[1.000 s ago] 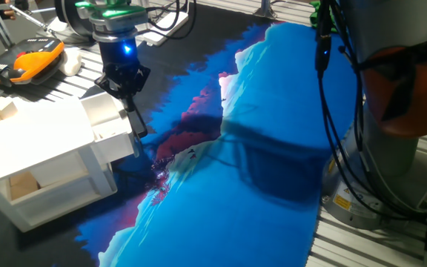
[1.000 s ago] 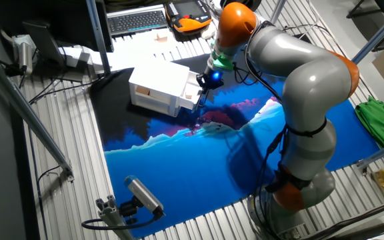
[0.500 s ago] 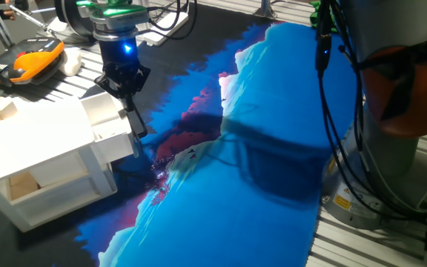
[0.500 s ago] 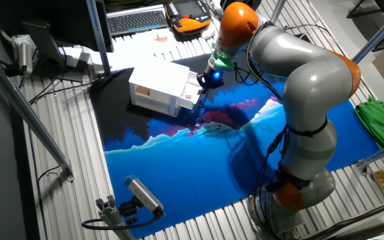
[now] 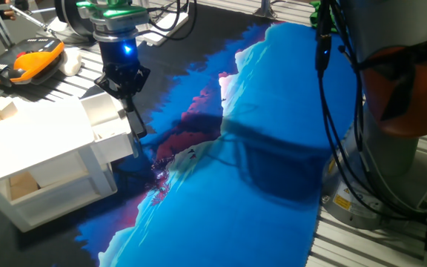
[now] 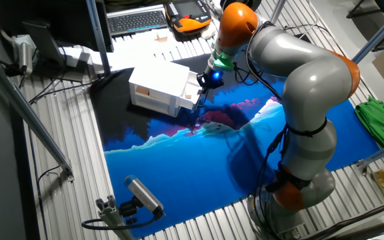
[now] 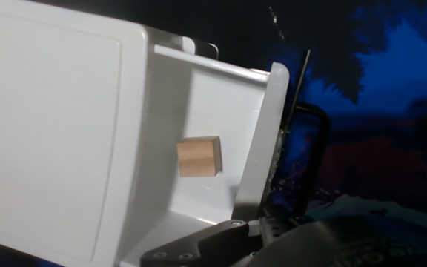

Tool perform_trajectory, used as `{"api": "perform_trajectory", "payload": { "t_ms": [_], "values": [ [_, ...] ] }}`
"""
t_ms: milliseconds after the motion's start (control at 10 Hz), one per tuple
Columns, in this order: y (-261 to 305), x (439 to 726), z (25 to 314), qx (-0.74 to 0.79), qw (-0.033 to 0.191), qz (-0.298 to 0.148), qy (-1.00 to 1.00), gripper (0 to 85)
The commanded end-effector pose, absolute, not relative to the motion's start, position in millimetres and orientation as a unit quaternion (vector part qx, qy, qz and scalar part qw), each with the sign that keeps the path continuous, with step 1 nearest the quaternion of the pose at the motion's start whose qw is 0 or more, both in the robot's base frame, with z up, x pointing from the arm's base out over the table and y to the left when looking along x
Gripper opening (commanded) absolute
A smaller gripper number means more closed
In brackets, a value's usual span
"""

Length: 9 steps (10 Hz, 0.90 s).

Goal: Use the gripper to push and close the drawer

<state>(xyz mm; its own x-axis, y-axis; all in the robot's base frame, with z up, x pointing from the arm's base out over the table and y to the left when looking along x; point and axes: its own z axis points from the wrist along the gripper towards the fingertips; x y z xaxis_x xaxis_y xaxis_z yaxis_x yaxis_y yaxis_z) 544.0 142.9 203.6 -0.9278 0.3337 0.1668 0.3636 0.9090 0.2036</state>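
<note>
The white drawer (image 5: 108, 119) stands partly pulled out of the small white cabinet (image 5: 32, 137). Its black bar handle (image 5: 138, 122) runs down the front. My black gripper (image 5: 130, 99), with a blue light above it, hovers over the drawer's front edge, just above the handle, fingers drawn together and holding nothing. The other fixed view shows the gripper (image 6: 202, 93) at the drawer (image 6: 191, 90) on the cabinet's right side. In the hand view the drawer (image 7: 213, 96) lies open with a wooden cube (image 7: 199, 156) inside, and the handle (image 7: 313, 152) is to the right of the front panel.
A wooden block (image 5: 21, 185) sits in the cabinet's lower shelf. An orange and black pendant (image 5: 28, 59) and a keyboard (image 6: 137, 20) lie behind the cabinet. The blue and black cloth (image 5: 258, 170) covers the table. The grey arm base (image 5: 406, 111) stands at right.
</note>
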Motion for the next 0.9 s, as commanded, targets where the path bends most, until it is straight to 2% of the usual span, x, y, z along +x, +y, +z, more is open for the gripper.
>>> {"api": "perform_trajectory", "payload": {
  "t_ms": [0, 800],
  "values": [
    [143.0, 544.1, 203.5, -0.179, 0.064, -0.117, -0.975, 0.0],
    [142.4, 545.0, 202.4, -0.176, 0.071, -0.11, -0.976, 0.0]
  ]
}}
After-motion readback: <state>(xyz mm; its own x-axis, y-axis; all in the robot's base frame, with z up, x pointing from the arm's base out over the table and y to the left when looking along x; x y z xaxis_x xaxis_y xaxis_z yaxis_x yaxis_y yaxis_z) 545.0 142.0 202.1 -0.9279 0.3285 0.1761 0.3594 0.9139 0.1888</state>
